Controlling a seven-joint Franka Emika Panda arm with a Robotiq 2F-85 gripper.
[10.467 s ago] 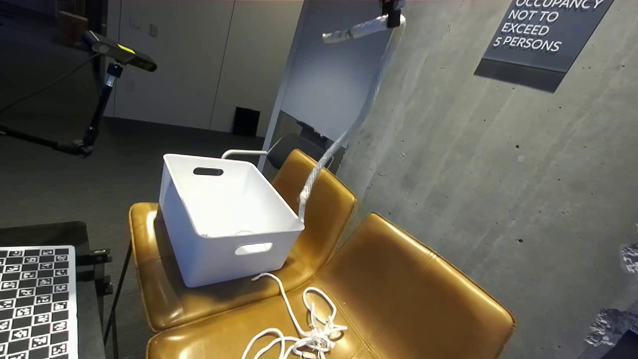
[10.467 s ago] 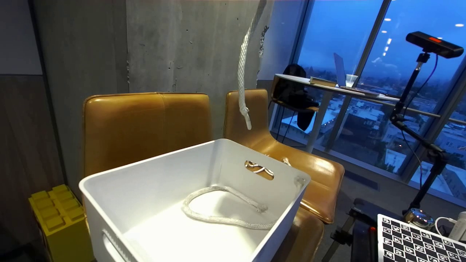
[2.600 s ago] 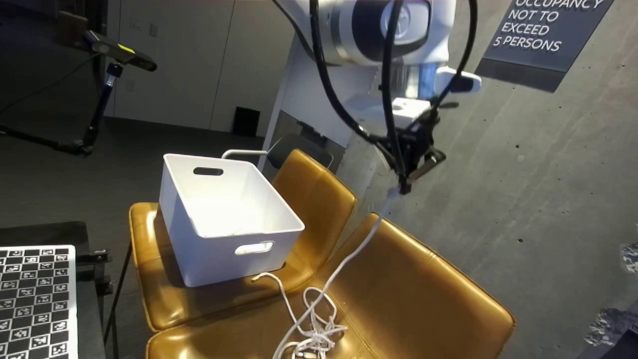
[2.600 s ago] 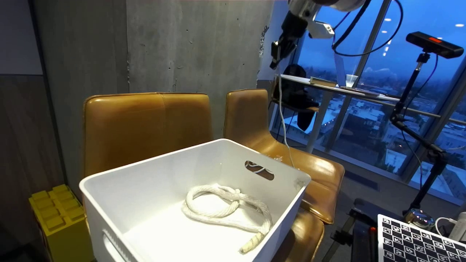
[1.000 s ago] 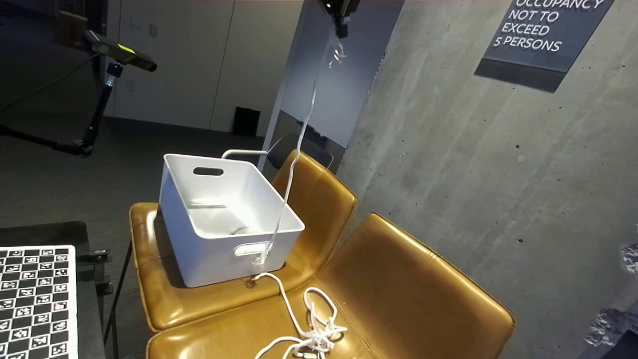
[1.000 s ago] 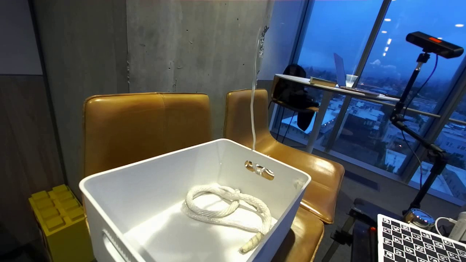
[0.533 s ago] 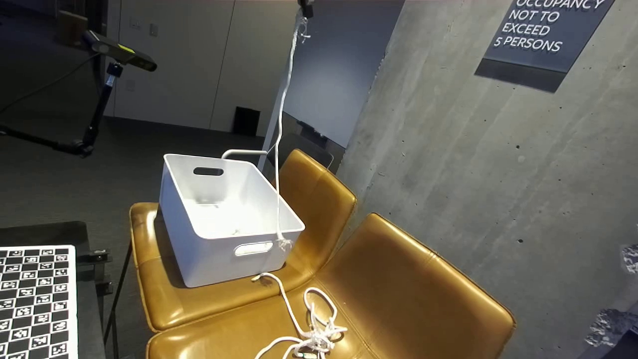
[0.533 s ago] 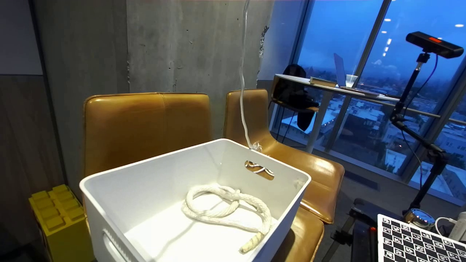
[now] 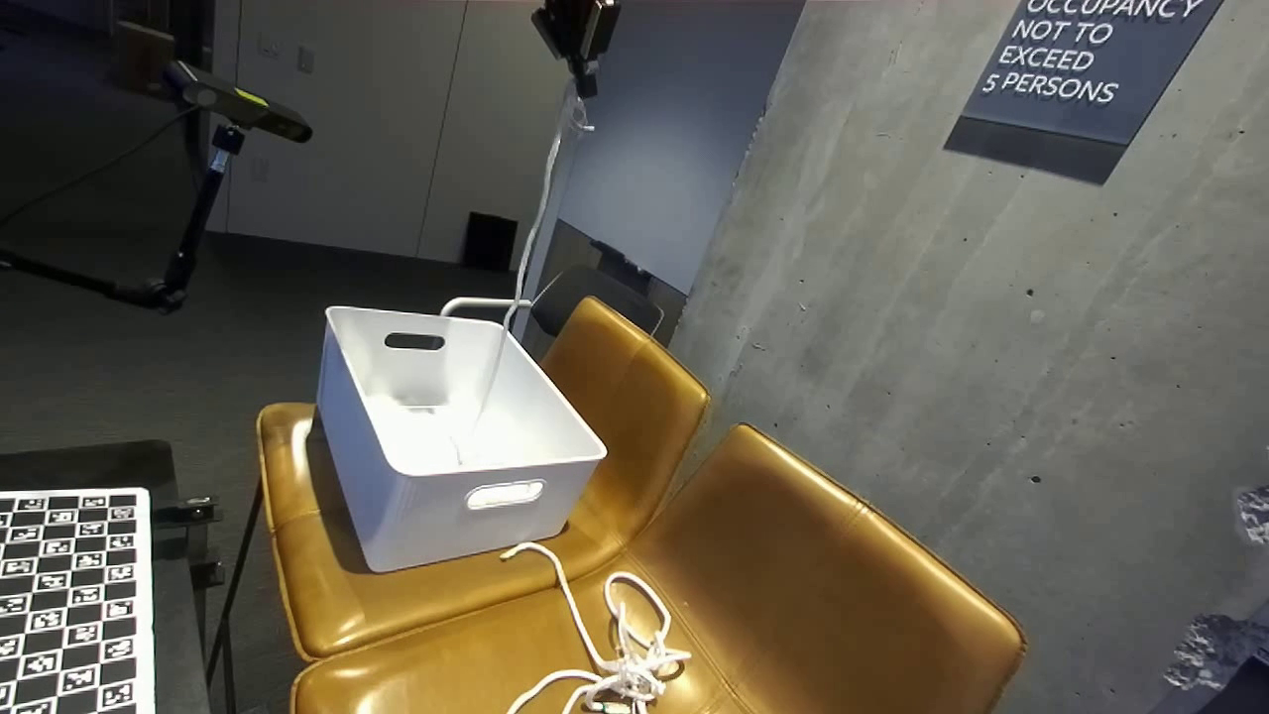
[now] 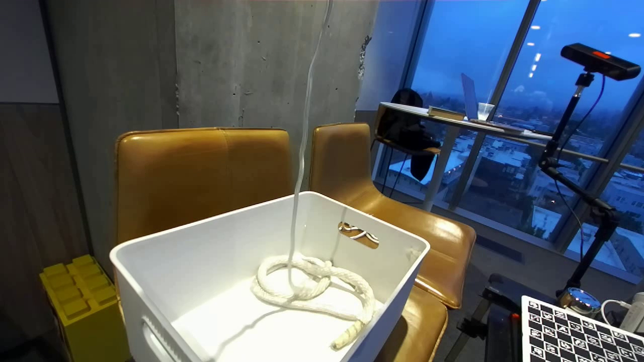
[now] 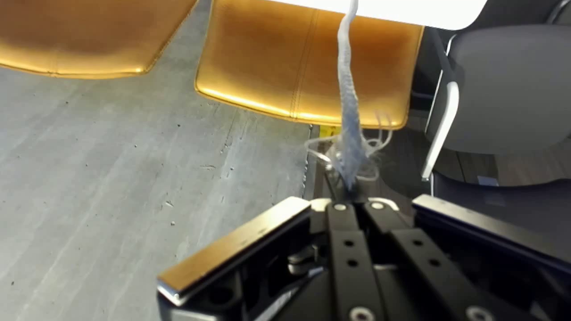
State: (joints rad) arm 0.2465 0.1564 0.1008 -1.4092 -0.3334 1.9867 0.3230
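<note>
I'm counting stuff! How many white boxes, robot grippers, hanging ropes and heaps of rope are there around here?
White box: 1
Gripper: 1
Hanging rope, held by the gripper: 1
Heaps, a rope coil in the box and a rope tangle on a chair: 2
Total: 5
How many ropes make each heap, I can't tell.

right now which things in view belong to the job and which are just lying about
Likely in the job: gripper; held rope; white bin; thick rope inside; perhaps the tangled rope outside.

Likely just lying about: yellow box; laptop; cup; checkered board.
</note>
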